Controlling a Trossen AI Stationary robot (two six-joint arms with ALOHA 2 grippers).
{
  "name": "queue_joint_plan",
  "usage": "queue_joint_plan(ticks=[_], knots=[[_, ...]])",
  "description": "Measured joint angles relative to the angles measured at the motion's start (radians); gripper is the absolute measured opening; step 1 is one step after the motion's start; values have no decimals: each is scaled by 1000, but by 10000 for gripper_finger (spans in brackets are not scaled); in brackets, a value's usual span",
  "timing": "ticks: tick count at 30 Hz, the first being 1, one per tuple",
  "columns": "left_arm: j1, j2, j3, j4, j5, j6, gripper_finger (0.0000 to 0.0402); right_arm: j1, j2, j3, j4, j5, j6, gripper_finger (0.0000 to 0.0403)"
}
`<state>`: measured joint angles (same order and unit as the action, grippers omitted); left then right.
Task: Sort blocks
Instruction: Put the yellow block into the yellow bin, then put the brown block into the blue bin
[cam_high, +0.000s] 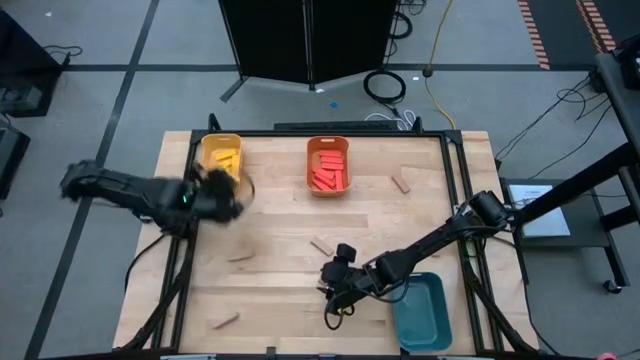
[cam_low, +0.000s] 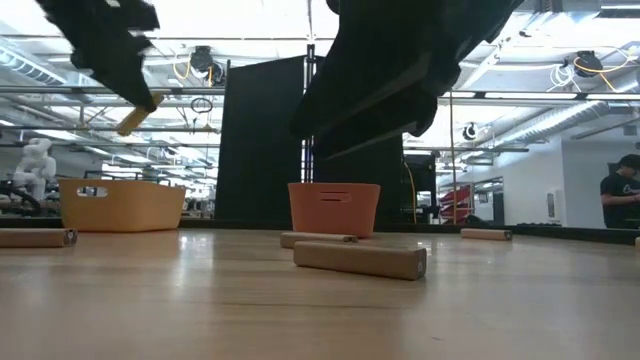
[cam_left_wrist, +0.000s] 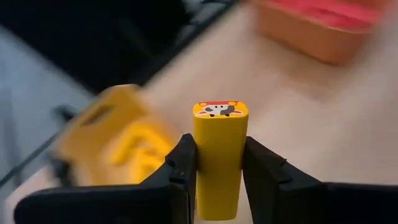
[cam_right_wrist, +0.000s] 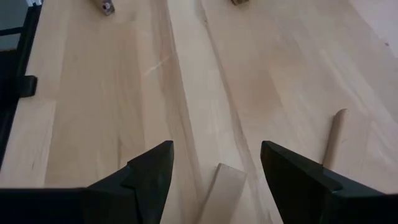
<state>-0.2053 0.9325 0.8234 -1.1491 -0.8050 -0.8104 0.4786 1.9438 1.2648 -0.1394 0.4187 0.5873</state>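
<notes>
High view: a pale wooden bench (cam_high: 280, 230) stands on a grey floor with cables and a dark partition (cam_high: 310, 40) behind it. A yellow bin (cam_high: 221, 157) and an orange bin (cam_high: 328, 165) sit near the far edge, the first holding yellow blocks, the second red blocks (cam_high: 328, 170). A teal bin (cam_high: 420, 312) sits at the near right. Tan blocks lie scattered: one right of the orange bin (cam_high: 401, 182), one mid-bench (cam_high: 321, 246), one near the front left (cam_high: 226, 321). The left end effector (cam_high: 218, 190) hovers at the yellow bin's near edge; the right end effector (cam_high: 338, 290) is low over the bench beside the teal bin.

Low view: a tan block (cam_low: 360, 259) lies closest on the bench, another (cam_low: 318, 239) behind it, with both far bins beyond. The room behind shows ceiling lights, pipes and a person at the right edge.

Left wrist view: the left end effector (cam_left_wrist: 220, 171) pinches an upright yellow block (cam_left_wrist: 220, 158) with a small picture on its end face, the yellow bin blurred beyond.

Right wrist view: the right end effector (cam_right_wrist: 216, 168) is part open above a tan block (cam_right_wrist: 222, 193) lying between its fingers, another tan block (cam_right_wrist: 336, 138) nearby.
</notes>
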Motion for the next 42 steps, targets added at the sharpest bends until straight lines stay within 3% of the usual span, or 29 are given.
queue_joint_plan(ticks=[3,8,12,17,22,29,42], knots=[[276,-67,0,46,62,176,81,-2,0,0,0,0,-16,233],[645,-79,0,147,291,440,81,-1,0,0,-1,0,-35,233],[846,-16,0,231,429,513,80,-2,0,0,-3,-1,-52,233],[1023,122,1,246,494,558,80,-1,0,0,-8,-2,-52,233],[1114,269,1,240,536,578,87,-1,0,0,-10,-2,-51,233],[1123,390,1,265,562,610,122,0,0,0,-12,-2,-30,233],[1121,352,3,251,618,772,206,8,0,0,-22,-2,43,233]])
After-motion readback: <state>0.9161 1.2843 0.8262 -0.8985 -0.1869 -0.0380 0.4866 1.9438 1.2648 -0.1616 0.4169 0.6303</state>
